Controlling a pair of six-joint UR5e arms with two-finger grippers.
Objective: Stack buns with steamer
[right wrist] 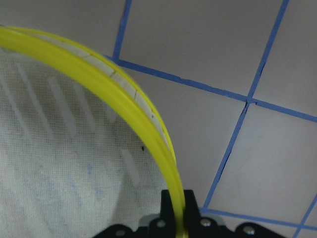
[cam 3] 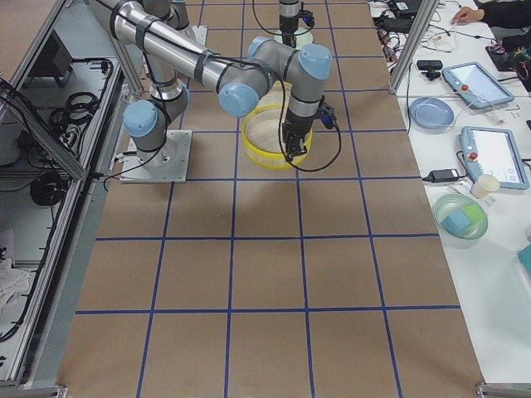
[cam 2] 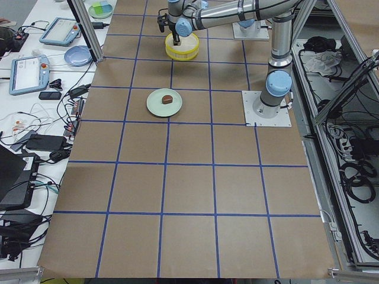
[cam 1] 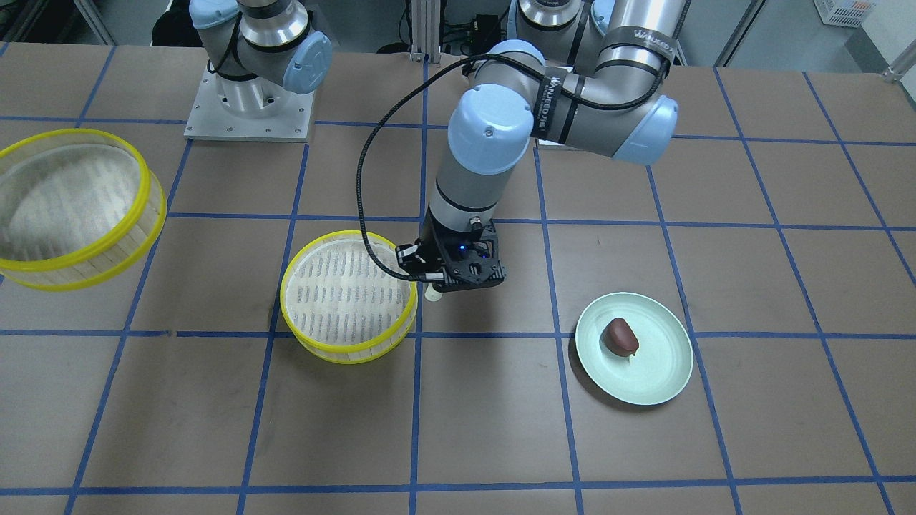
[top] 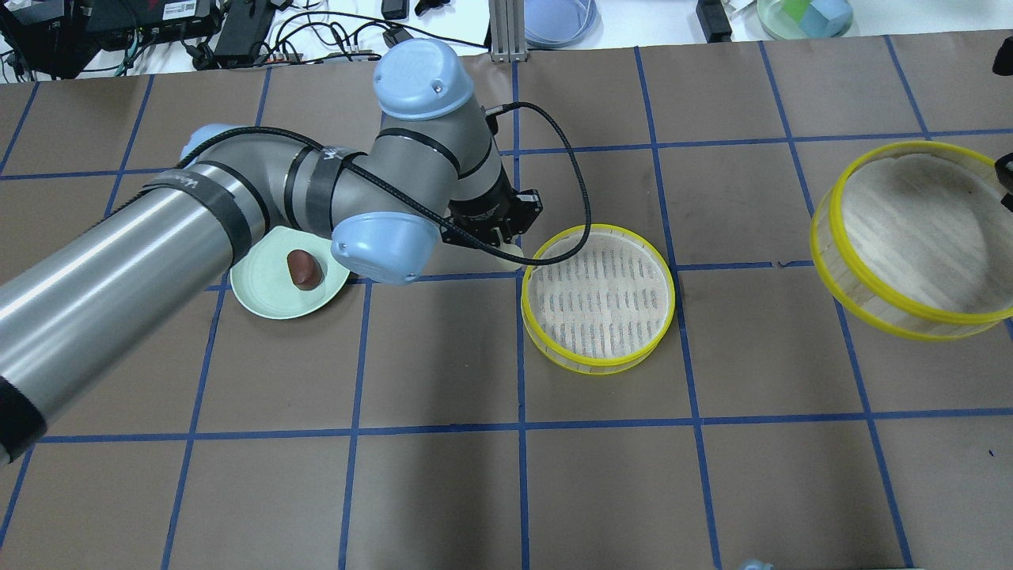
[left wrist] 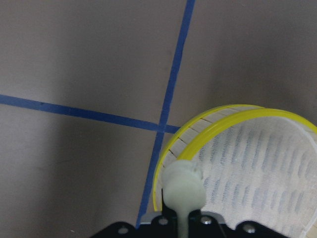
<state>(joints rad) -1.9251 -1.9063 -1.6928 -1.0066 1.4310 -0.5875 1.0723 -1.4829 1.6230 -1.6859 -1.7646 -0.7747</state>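
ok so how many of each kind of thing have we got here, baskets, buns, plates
steamer baskets: 2, the table basket and the tilted basket
buns: 2, the brown bun and the cream bun
plates: 1, the green plate
total: 5

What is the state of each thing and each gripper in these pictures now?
left gripper: shut on the cream bun.
right gripper: shut on the side steamer's rim.
cream bun: held beside the middle steamer's rim, not inside.
brown bun: lying on the green plate.
green plate: on the table.
middle steamer: on the table, empty.
side steamer: held tilted, empty.
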